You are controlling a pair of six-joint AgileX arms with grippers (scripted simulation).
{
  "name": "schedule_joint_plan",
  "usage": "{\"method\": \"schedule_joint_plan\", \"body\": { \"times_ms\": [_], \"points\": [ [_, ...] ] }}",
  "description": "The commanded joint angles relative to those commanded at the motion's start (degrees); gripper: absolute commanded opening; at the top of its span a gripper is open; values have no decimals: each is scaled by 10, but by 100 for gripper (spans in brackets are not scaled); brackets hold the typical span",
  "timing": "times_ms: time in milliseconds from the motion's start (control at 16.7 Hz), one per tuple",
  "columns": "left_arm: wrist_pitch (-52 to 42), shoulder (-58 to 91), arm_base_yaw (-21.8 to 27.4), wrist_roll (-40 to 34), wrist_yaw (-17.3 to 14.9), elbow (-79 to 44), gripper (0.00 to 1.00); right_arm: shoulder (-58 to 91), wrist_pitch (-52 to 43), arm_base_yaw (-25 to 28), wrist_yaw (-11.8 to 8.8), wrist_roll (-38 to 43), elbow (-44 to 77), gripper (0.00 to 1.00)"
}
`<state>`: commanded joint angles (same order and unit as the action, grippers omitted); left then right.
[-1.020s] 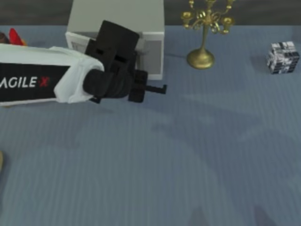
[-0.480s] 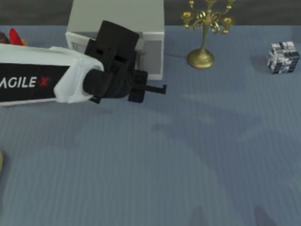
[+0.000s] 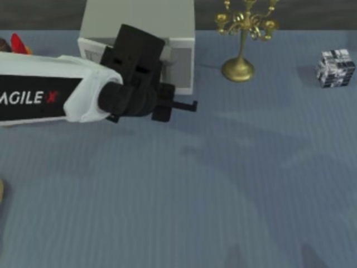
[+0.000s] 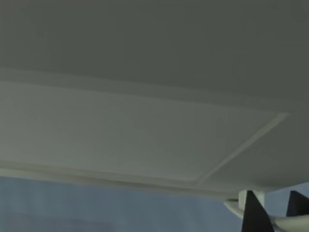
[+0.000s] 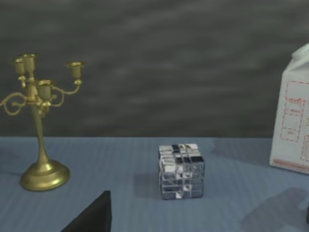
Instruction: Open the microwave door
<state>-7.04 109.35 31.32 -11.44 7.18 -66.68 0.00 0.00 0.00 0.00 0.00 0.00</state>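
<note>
Left gripper (image 4: 273,212) clamped on the pale handle (image 4: 251,209) at the microwave door (image 4: 135,130), microwave (image 3: 139,22) directly behind; open tabletop (image 3: 223,184) before it. Candelabra (image 5: 38,121), mirrored cube (image 5: 181,171) in right wrist view.

"AGILE X" on the left arm (image 3: 39,96)

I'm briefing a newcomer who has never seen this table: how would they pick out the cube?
Start at the microwave at the table's far edge, left of centre, and move right past the gold candelabra. The cube stands alone near the right edge. It is the only small blocky thing, its faces a grid of shiny silver, black and white tiles.
</note>
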Motion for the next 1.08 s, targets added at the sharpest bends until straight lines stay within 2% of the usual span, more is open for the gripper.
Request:
{"method": "schedule_joint_plan", "body": {
  "times_ms": [420, 1080],
  "points": [
    [13, -22, -16, 39, -27, 30, 0, 0, 0, 0, 0, 0, 0, 100],
    [13, -23, -16, 40, -27, 31, 0, 0, 0, 0, 0, 0, 0, 100]
  ]
}}
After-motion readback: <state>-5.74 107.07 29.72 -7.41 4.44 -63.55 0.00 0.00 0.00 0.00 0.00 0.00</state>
